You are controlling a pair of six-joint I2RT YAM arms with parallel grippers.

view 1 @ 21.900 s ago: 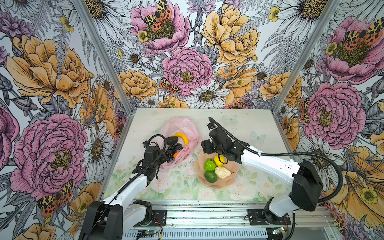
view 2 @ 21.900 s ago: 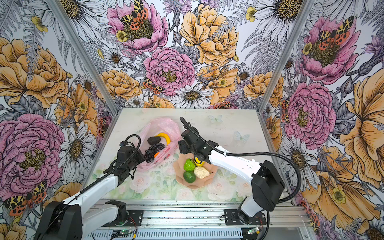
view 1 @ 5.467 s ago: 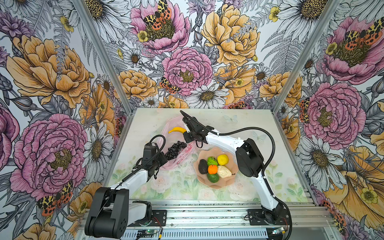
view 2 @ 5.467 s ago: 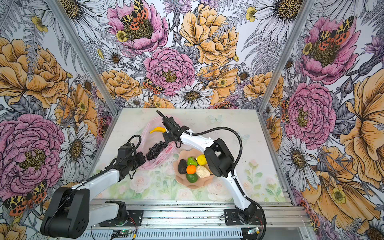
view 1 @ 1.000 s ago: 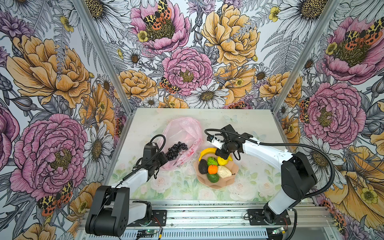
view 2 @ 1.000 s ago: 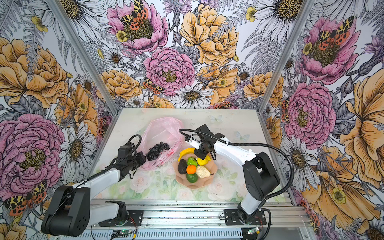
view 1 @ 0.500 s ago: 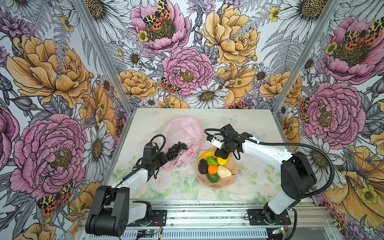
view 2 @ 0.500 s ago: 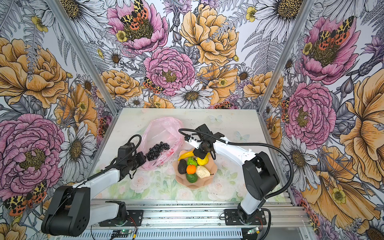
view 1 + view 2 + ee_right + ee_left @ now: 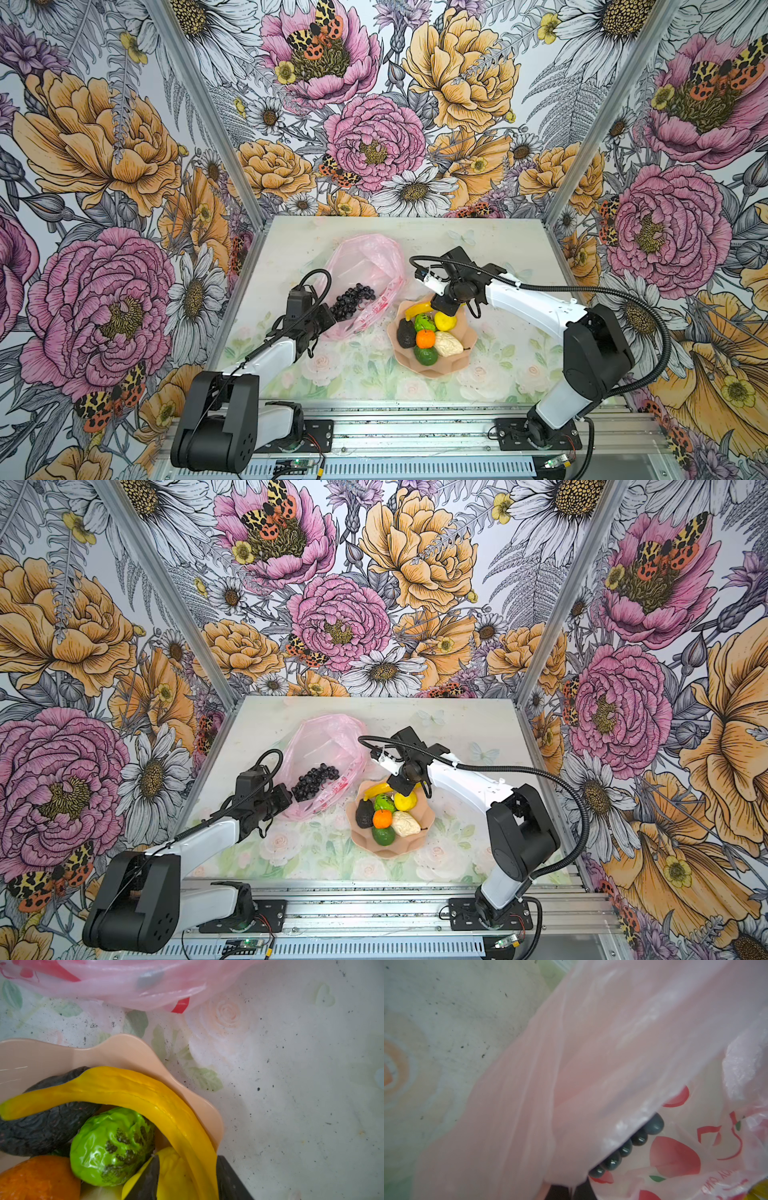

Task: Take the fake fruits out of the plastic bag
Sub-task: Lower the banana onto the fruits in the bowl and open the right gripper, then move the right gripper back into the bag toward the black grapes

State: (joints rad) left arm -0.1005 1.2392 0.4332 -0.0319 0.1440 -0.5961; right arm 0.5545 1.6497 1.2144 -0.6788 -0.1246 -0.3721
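Two claws: left claw (image 9: 327, 322) is closed on the bag (image 9: 370, 257); right claw (image 9: 187, 1178) (half open) stands loosely around the banana (image 9: 133, 1088).

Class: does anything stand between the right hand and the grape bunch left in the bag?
Only the printed side of the pink bag, lying between bowl and grape bunch; from above the bunch looks uncovered. The right hand hangs over the bowl.

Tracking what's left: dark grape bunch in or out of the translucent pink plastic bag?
In. The dark grape bunch lies in the mouth of the translucent pink plastic bag; left wrist view shows film over part of it.
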